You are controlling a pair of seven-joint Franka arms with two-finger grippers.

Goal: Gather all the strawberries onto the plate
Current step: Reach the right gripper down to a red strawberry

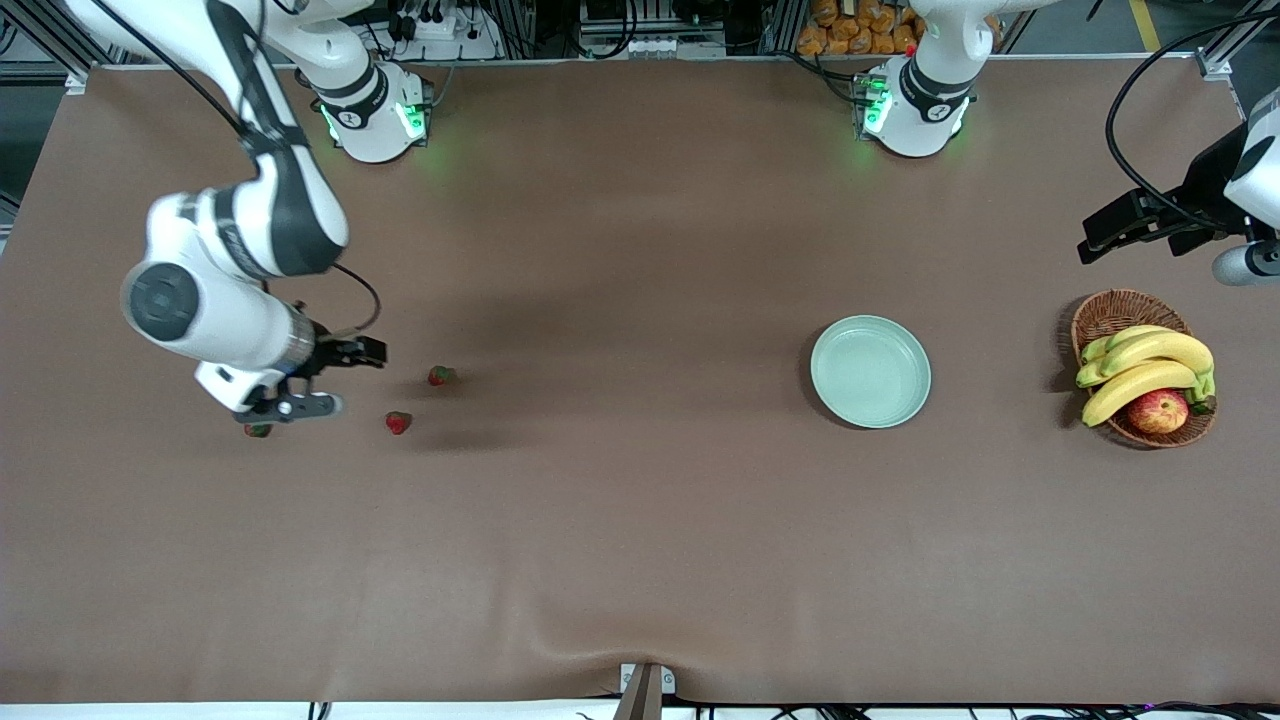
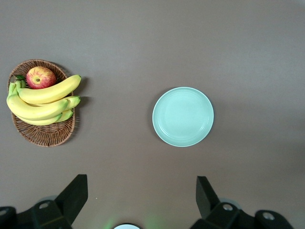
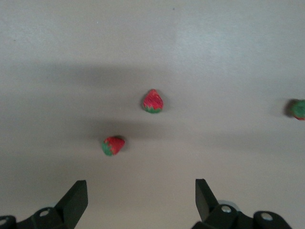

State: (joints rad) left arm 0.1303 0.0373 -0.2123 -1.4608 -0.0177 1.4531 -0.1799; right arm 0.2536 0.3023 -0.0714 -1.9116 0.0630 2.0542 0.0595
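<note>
**Right arm over the berries, nothing picked yet**

I've got the table (image 1: 640, 560) wide open between the two ends. The plate (image 1: 870, 371) sits bare toward the left arm's end, with a basket (image 1: 1143, 368) of bananas (image 1: 1145, 368) and an apple (image 1: 1157, 410) beside it. All three strawberries (image 1: 398, 422) lie well apart from it, at the right arm's end. My right gripper (image 1: 300, 385) hangs above them, fingers spread and empty. I'd centre on one berry, drop straight, then pinch gently across its body, since they look prone to rolling. Left gripper (image 1: 1135, 232) waits spread, high over the basket end. Nothing seems to block the carry.
</note>
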